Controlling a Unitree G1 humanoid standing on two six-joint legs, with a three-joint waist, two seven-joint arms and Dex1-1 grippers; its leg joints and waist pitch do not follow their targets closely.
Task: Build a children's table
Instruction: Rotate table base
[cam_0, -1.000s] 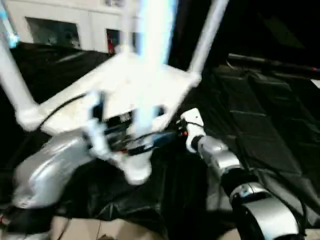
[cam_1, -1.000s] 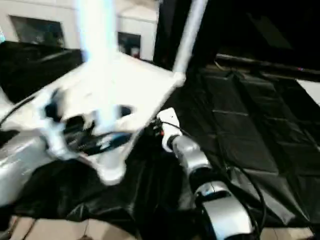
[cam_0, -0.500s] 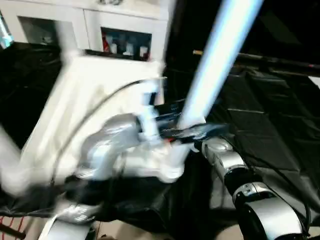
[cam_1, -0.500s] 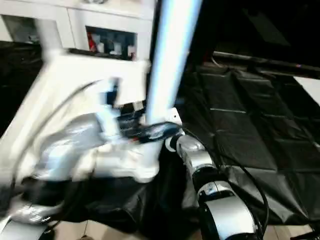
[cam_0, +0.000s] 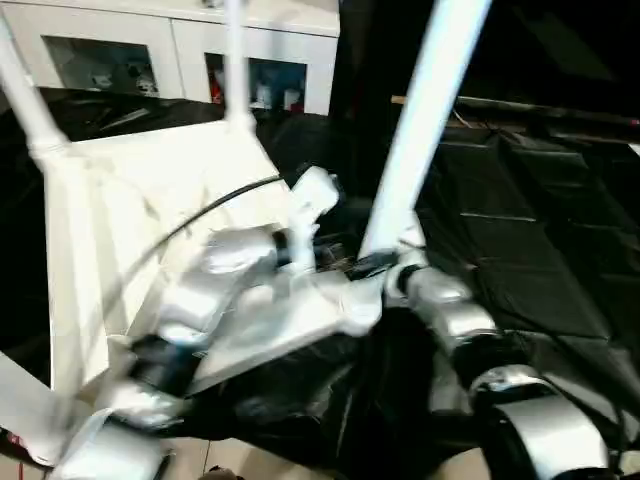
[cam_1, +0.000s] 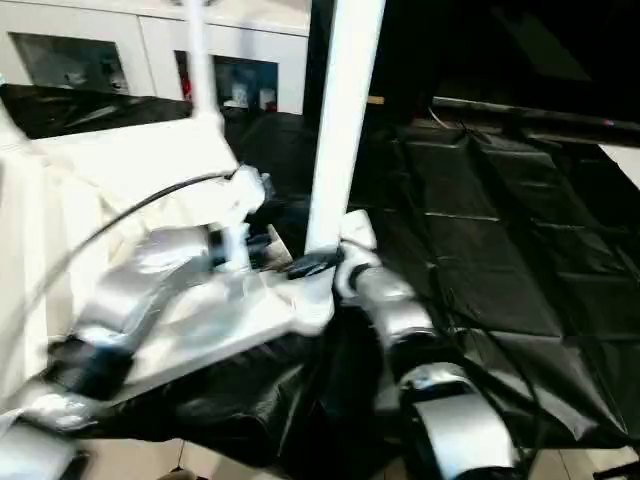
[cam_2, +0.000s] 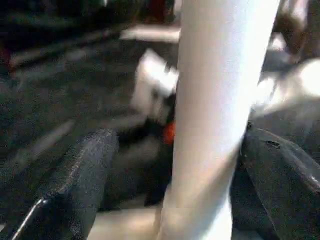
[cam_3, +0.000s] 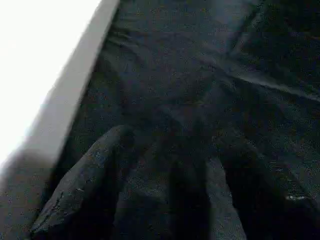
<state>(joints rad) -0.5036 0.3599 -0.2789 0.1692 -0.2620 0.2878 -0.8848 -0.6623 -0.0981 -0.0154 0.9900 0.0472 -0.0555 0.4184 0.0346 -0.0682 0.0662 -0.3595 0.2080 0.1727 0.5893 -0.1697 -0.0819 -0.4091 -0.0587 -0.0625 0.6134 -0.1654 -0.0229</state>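
The children's table (cam_0: 110, 220) lies upside down and tilted on the black sheet, its white legs pointing up. One leg (cam_0: 425, 110) rises from the near corner socket (cam_0: 355, 305). My left arm reaches across the ribbed underside. In the left wrist view my left gripper (cam_2: 182, 142) stands open around this leg (cam_2: 215, 100), with one finger (cam_2: 270, 165) close against it and the other apart. My right gripper (cam_0: 395, 265) is low beside the same socket. In the right wrist view it (cam_3: 172, 145) is open over the sheet, with nothing between its fingers and the table's white edge (cam_3: 65, 115) beside it.
Two more legs (cam_0: 25, 90) (cam_0: 235, 60) stand up at the far left. A white cabinet with glass fronts (cam_0: 170, 50) lines the back. The wrinkled black sheet (cam_0: 540, 230) spreads to the right, and pale floor (cam_0: 250, 465) shows at the near edge.
The table has swung round and tipped, with its top now lower at the left. My left forearm has dropped lower across the underside. Both grippers stay near the leg's base.
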